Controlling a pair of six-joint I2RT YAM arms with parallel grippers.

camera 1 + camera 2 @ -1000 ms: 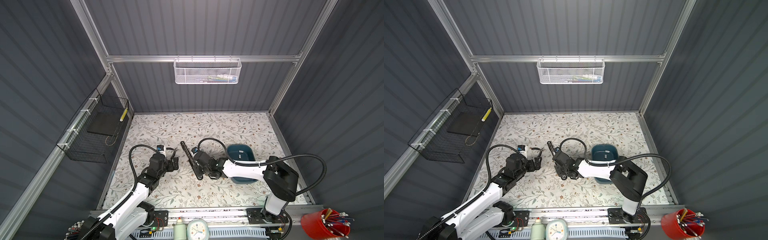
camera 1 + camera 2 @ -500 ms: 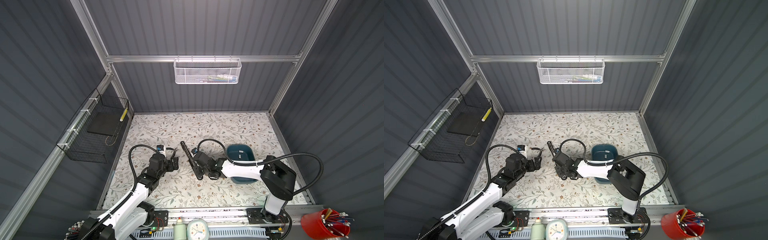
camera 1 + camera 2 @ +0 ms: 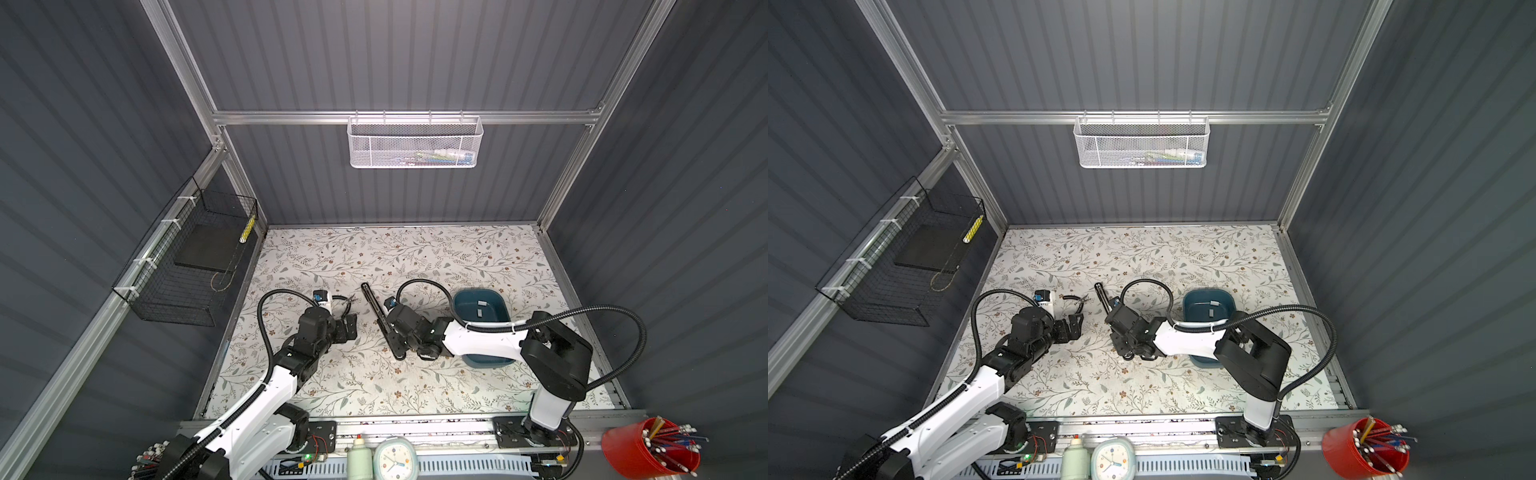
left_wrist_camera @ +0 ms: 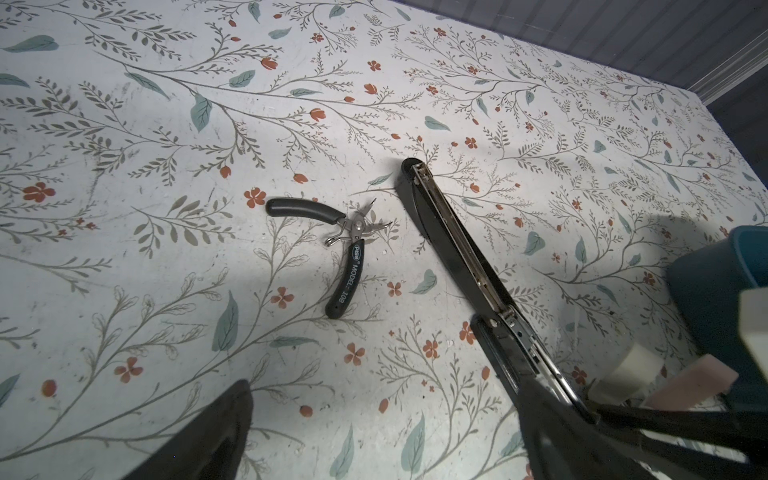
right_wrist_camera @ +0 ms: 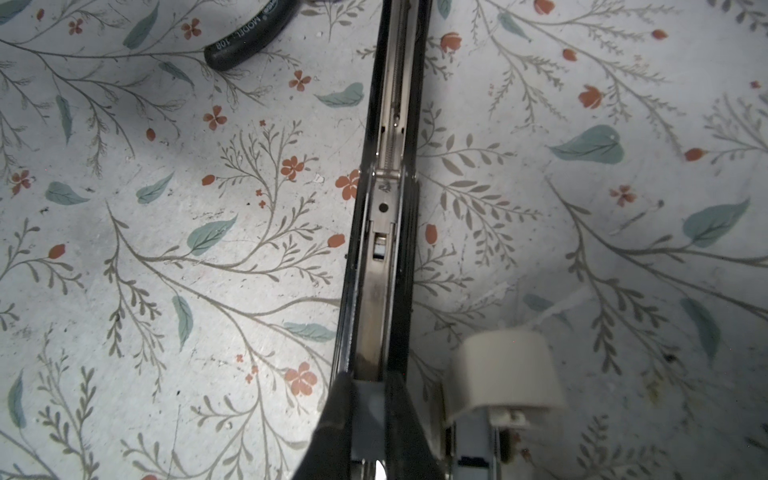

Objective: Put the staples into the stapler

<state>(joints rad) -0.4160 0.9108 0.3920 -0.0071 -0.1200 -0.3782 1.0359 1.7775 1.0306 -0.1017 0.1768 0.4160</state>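
step: seating staples in the open channel, judging by the pose
stapler point(image 3: 374, 305): black, folded out flat on the bench point(image 3: 415, 257), metal channel facing up
right hand point(image 5: 369, 384): low over the stapler's near end, right on the channel line. Fingers pinched shut on what looks like a small grey strip point(image 5: 370, 403); can't confirm it's staples, mostly hidden by the fingers
left hand point(image 3: 348, 328): spread wide, holding nothing, hovering left of the stapler
loose staples point(image 3: 481, 307): two small grey pieces in the blue tub point(image 3: 463, 309), right of the stapler, partly under the right arm
pliers point(image 4: 353, 253): lying open just left of the stapler's far half, apart from it
do it well: keep the strip parallel to the channel rails and level. Lower it until it sits between the rails, and only then let go. Don't drop it from height.
next call: the left hand could pin the stapler's far half, since the flat body will likely skid if nudged
risk: the strip is thin and glued, so it could snap or perch crooked on a rail if tilted
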